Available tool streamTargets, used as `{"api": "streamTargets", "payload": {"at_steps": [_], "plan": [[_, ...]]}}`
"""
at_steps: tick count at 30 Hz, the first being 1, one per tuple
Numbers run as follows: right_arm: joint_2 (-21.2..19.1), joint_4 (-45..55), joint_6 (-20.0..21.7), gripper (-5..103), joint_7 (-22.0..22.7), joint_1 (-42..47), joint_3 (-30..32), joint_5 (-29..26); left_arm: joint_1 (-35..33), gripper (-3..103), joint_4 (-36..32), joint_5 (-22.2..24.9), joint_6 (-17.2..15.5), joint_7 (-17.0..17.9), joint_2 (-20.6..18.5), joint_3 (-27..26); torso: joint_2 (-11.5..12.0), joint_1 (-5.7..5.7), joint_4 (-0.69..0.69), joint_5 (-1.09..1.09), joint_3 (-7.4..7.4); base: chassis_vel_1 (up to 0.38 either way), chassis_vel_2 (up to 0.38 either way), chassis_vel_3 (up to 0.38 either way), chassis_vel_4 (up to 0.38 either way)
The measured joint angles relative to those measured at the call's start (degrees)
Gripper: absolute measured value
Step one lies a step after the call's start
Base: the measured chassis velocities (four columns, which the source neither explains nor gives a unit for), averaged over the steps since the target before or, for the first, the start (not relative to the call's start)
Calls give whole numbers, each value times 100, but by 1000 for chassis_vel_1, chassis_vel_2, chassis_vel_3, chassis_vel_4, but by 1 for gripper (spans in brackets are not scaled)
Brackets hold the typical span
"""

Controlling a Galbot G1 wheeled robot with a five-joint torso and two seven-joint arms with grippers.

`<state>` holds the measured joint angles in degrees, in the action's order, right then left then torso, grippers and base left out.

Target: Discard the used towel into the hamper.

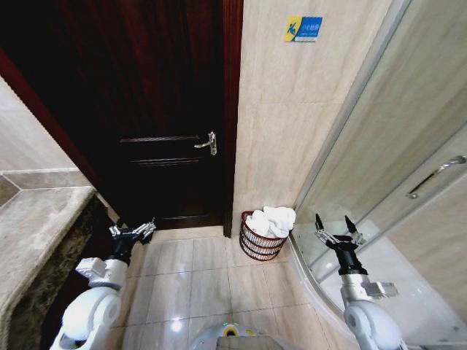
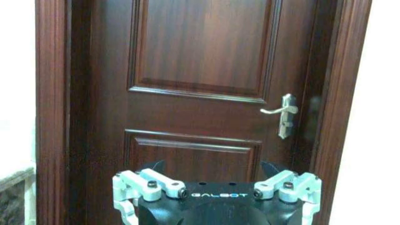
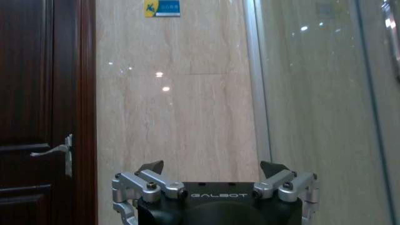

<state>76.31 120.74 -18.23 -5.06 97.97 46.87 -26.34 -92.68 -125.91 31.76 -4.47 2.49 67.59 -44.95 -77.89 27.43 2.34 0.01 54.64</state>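
White towels heap above the hamper on the floor by the door; both end effectors, left and right, hang released, empty. The loose pile could spill out.

Hamper: small, round, dark reddish-brown openwork basket, tapering to its base, standing upright on the tiled floor in the wall corner beside the dark door. Towel: white, crumpled, lying inside the hamper, heaped above its rim.
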Motion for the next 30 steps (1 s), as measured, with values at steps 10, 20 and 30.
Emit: {"api": "streamTargets", "payload": {"at_steps": [10,20,30], "plan": [[7,13,0,100,2,8,-49,0,-1,100,0,0,0,0,0,0,0,-3,0,0,-1,17,80,-30,-92],[-8,9,-58,100,8,-3,-37,-54,-1,100,0,0,0,1,-1,-1,-2,-5,1,-4,-2,158,110,-135,-117],[32,-10,-65,100,-67,-7,-63,-49,-1,100,0,0,0,0,0,0,-1,-4,-1,1,-1,-34,-8,17,11]]}}
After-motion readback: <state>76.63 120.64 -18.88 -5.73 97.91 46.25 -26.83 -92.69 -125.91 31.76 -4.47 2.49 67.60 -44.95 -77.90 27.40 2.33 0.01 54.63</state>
